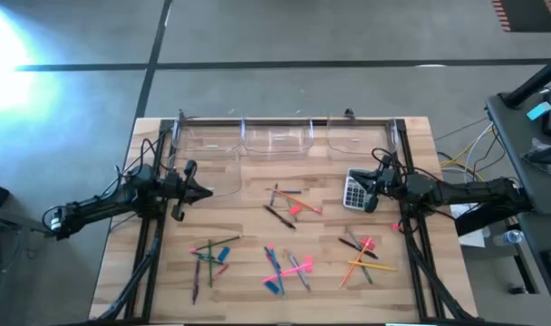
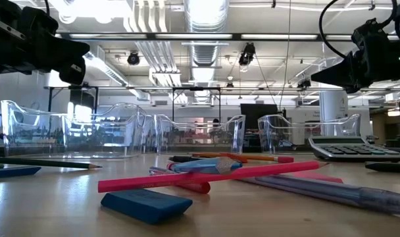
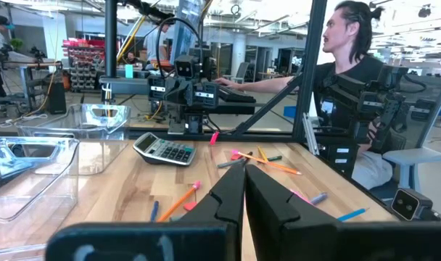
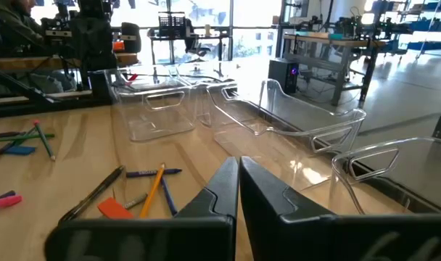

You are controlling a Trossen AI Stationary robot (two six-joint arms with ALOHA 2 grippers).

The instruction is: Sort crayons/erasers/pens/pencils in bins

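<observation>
Pencils, pens and crayons lie on the wooden table in loose heaps: one at the middle (image 1: 285, 204), one near left (image 1: 212, 255), one near middle (image 1: 285, 269) and one near right (image 1: 362, 255). A blue eraser (image 2: 146, 204) lies flat at the near edge beside a long pink stick (image 2: 213, 176). Clear bins (image 1: 275, 138) stand in a row along the far edge and also show in the low view (image 2: 108, 128). My left gripper (image 1: 207, 191) hovers shut and empty over the table's left part. My right gripper (image 1: 361, 194) hovers shut and empty by the calculator.
A grey calculator (image 1: 352, 192) lies on the table right of the middle, under my right gripper's tips. A dark frame runs along the table's edges (image 1: 411, 235). A person (image 3: 351, 65) sits beyond the table's right side. Bare wood lies between the heaps and the bins.
</observation>
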